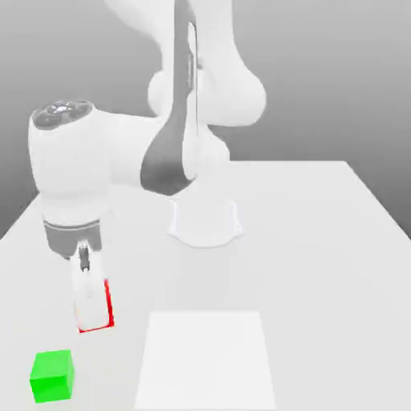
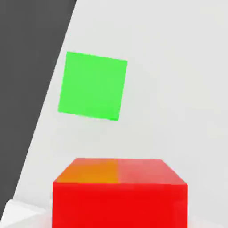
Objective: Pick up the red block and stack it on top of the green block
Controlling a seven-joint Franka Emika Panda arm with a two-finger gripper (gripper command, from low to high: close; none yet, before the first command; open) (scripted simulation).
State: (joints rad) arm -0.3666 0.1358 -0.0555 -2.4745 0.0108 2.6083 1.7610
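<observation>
Red block (image 2: 119, 205), one, clasped in the closed gripper (image 1: 93, 311), a finger on either side, presumably so that its underside stays free for stacking. Green block (image 1: 52, 376), one, resting on the table (image 1: 321, 273) near its edge at the exterior view's left, beside the white square patch (image 1: 205, 361) and apart from the red; its uncovered top seems the intended seat, calling for a carry across, then careful lowering.

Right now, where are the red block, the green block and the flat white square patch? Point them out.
Red block (image 2: 120, 205): hand view, on its bright red side face.
Green block (image 1: 51, 376): exterior view, on the block's front, near its middle.
Flat white square patch (image 1: 205, 360): exterior view, middle of its surface.
</observation>
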